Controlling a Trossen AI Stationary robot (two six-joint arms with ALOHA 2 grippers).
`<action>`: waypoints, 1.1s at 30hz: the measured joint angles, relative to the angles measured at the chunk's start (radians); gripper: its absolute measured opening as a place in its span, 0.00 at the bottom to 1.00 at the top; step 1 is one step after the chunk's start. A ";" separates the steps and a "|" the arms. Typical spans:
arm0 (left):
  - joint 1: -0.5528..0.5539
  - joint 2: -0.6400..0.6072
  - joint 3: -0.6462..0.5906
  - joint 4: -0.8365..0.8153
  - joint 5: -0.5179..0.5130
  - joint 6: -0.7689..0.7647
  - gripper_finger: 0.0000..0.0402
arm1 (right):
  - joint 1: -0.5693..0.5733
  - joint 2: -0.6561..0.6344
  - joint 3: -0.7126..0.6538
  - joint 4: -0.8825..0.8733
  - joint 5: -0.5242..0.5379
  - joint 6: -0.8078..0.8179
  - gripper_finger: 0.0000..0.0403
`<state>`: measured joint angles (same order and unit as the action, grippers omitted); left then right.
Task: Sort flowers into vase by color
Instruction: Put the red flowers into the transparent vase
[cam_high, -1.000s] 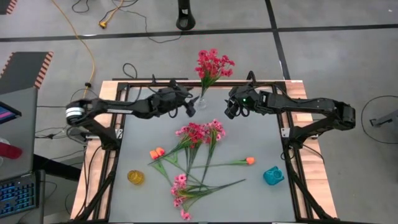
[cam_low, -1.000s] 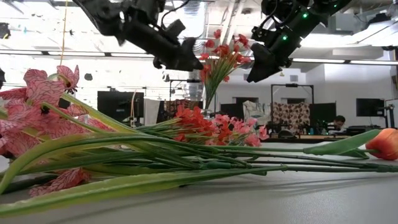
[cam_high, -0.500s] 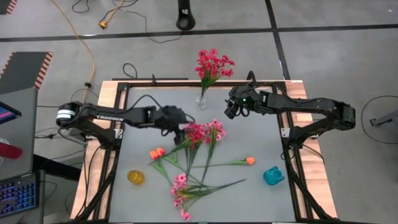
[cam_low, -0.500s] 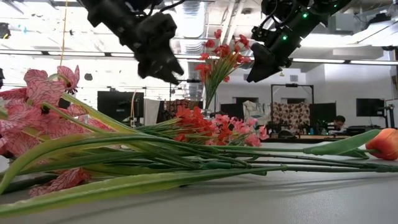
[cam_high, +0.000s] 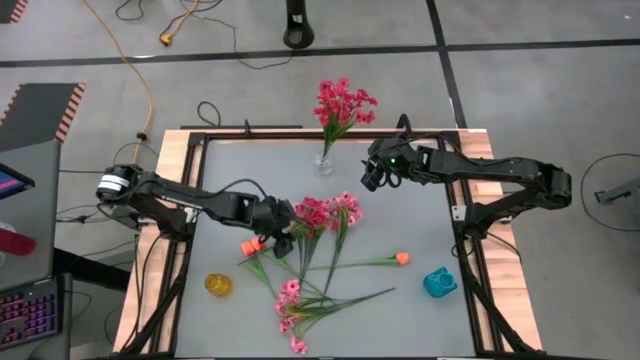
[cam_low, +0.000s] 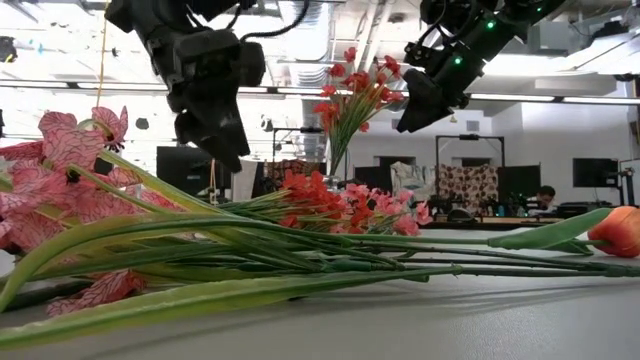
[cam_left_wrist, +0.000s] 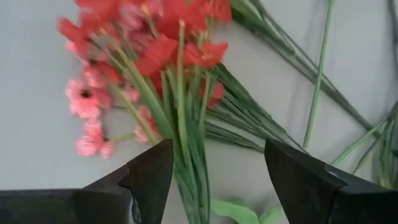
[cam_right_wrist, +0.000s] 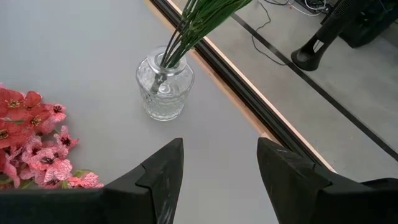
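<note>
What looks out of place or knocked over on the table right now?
Nothing looks spilled or broken. The glass vase stands upright with red flowers in it. The loose flowers lying criss-crossed mid-table are simply unsorted; the open left gripper hovers over them.

The table (cam_high: 420, 220) top is smooth matt grey with a bare wood edge (cam_high: 143, 270), the vase (cam_right_wrist: 164, 86) is clear, glossy, faceted glass, and the gripper fingers (cam_right_wrist: 160, 174) are matt black plastic.

left gripper (cam_high: 283, 240) low at table centre, fingers apart; right gripper (cam_high: 369, 180) raised, fingers apart
</note>
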<state>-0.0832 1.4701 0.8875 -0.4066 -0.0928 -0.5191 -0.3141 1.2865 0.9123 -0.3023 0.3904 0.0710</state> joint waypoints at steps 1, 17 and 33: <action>-0.005 0.018 0.000 0.000 0.000 -0.008 0.60 | 0.001 0.000 0.000 0.000 0.000 0.000 0.57; -0.008 0.202 0.000 0.017 -0.025 -0.045 0.52 | 0.013 0.000 0.000 0.000 0.000 0.000 0.57; -0.007 0.196 0.000 0.008 -0.020 -0.047 0.05 | 0.013 0.000 0.000 -0.002 0.000 0.000 0.57</action>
<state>-0.0901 1.6665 0.8875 -0.3988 -0.1123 -0.5663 -0.3008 1.2865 0.9123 -0.3042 0.3904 0.0711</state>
